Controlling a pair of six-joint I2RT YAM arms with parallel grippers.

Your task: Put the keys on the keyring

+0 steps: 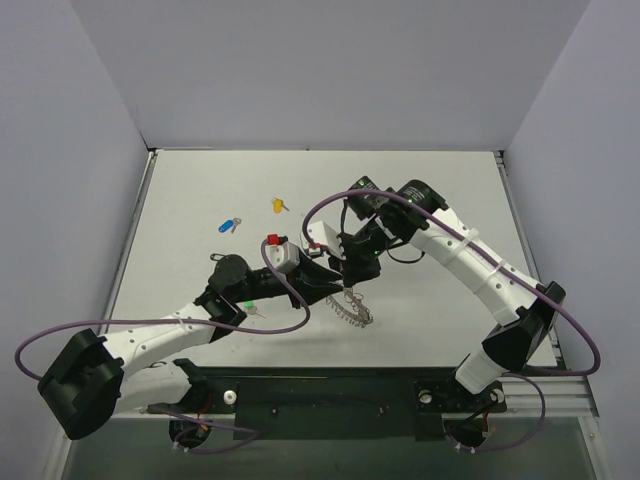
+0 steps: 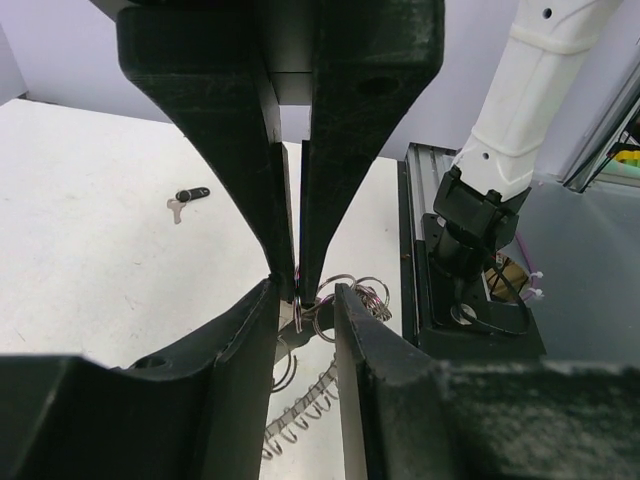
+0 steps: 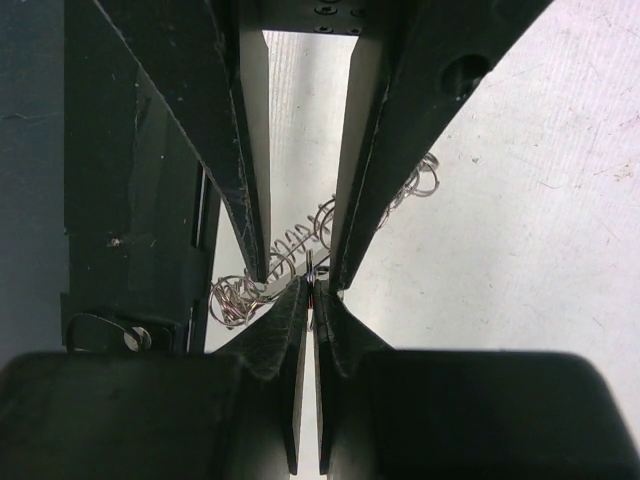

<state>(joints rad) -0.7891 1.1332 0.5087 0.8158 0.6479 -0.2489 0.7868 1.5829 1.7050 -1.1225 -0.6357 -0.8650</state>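
Observation:
The keyring, a silver coil of beaded wire, hangs in the air well above the white table near the front middle. My right gripper points down and is shut on a thin loop of the keyring, holding it up. My left gripper reaches in from the left, and its jaws stand apart on either side of the right gripper's fingertips. The coil trails below them. Of the keys, a blue one, a yellow one and a green one lie loose on the table, apart from both grippers.
A dark-headed key lies on the table to the far left in the left wrist view. The right arm's base and the black front rail stand at the near edge. Grey walls close in the table's back and sides.

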